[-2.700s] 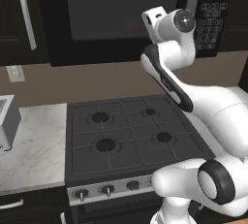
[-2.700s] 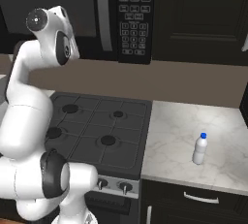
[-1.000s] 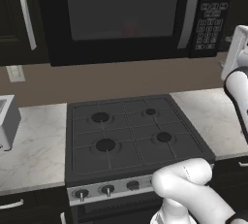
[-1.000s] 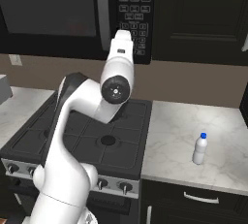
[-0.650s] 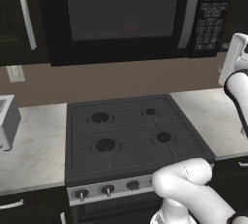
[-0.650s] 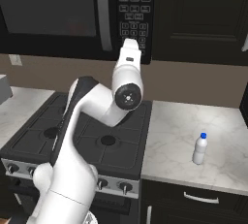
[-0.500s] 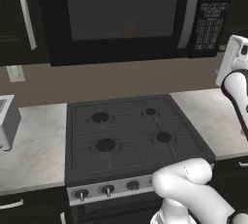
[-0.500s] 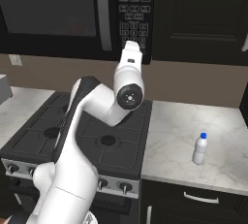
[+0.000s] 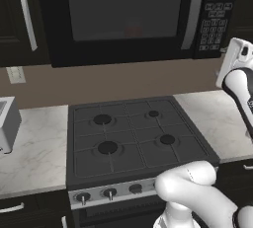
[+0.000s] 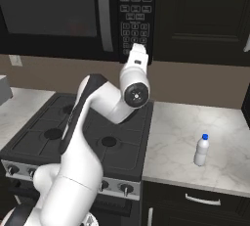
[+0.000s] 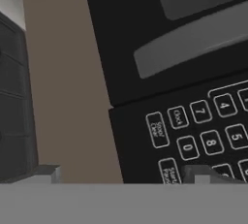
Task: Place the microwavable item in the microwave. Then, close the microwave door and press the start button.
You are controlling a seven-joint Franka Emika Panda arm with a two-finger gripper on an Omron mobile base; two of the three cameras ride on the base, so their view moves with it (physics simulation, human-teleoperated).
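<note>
The gripper [image 10: 138, 49] points at the lower keypad [image 10: 134, 17] of the microwave [image 9: 123, 15]; whether its jaws are open or closed cannot be told. The microwave door [image 9: 121, 10] is shut beside them, its handle [image 9: 189, 10] just next to the keypad; the tumbler [image 9: 132, 28] shows faintly red behind the glass. Below lies the stove [image 10: 73, 137]; a white bottle [image 10: 201, 149] stands well off on the counter [image 10: 195, 132].

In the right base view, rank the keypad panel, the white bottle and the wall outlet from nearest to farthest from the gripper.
1. Keypad panel: right at the gripper, at the microwave's right end.
2. White bottle: on the counter, lower right.
3. Wall outlet: on the wall, far left.
</note>
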